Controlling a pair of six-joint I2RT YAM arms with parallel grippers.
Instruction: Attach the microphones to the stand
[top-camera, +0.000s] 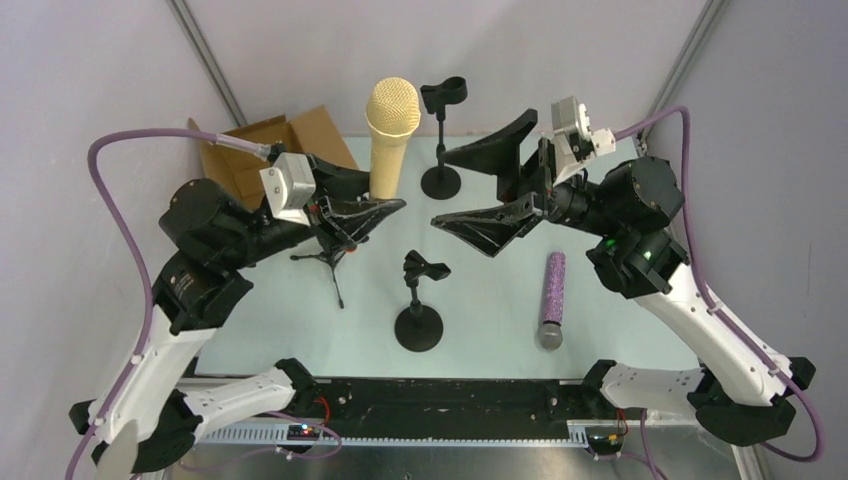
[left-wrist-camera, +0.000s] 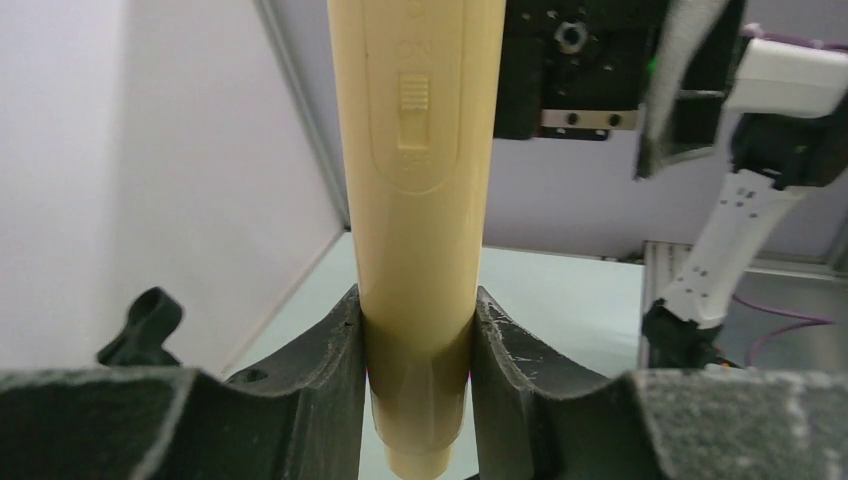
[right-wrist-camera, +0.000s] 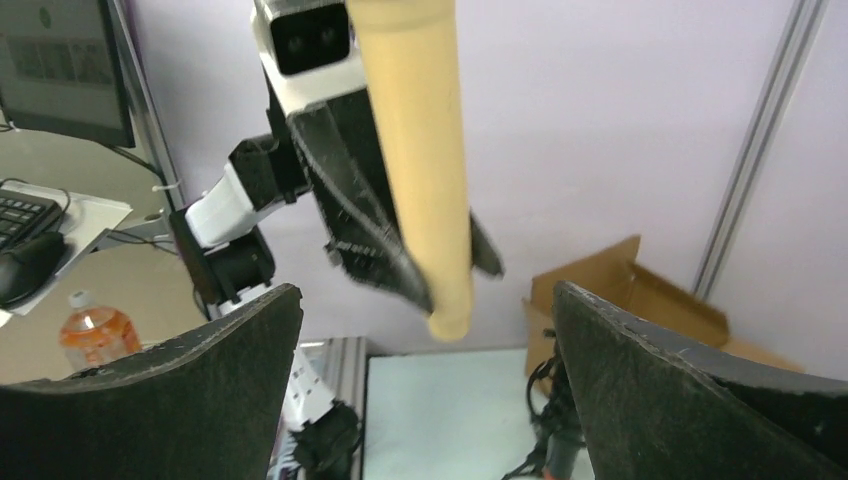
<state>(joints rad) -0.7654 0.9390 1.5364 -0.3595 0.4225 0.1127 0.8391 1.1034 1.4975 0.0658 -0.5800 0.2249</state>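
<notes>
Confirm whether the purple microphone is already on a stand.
No, the purple microphone lies flat on the table, apart from the nearest stand.

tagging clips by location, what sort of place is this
Most likely a robotics lab work cell: a pale table enclosed by plain panels on metal frame posts, with a desk monitor and keyboard just outside it in the right wrist view.
</notes>
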